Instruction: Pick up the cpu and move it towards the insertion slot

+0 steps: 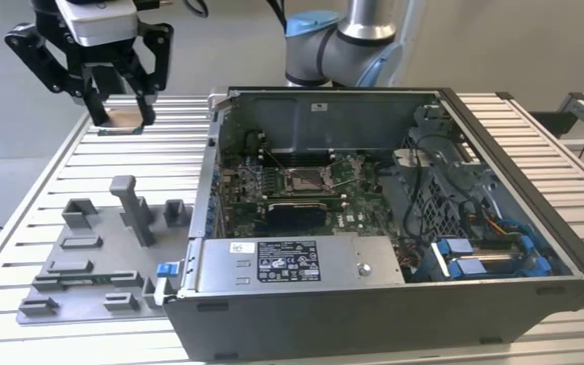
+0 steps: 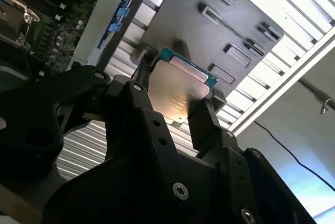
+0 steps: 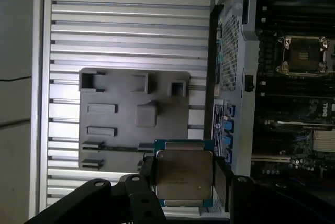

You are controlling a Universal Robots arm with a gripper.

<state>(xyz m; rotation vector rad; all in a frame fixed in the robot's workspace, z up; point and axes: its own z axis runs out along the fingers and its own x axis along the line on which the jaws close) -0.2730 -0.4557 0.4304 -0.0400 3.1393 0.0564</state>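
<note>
The claw (image 1: 119, 115) hung at the upper left of the exterior view, above the slatted table (image 1: 150, 163), its two black fingers pinching the cpu (image 3: 183, 178) by opposite edges (a green rim showed around its pale face in both wrist views). At the lower left sat a grey tray (image 1: 79, 293) carrying raised blocks and one tall post (image 1: 134, 209). The open computer case (image 1: 394, 312) filled the centre and right; its side wall (image 1: 214, 152) rose between the claw and the insertion slot (image 1: 304, 179), well apart from the cpu. Inside the case lay a green circuit board (image 1: 358, 190) ringing the metal-framed slot, a black card (image 1: 292, 217) just below it, a labelled silver box (image 1: 353, 262) along the front, and blue-plugged cables (image 1: 474, 262) at the right.
</note>
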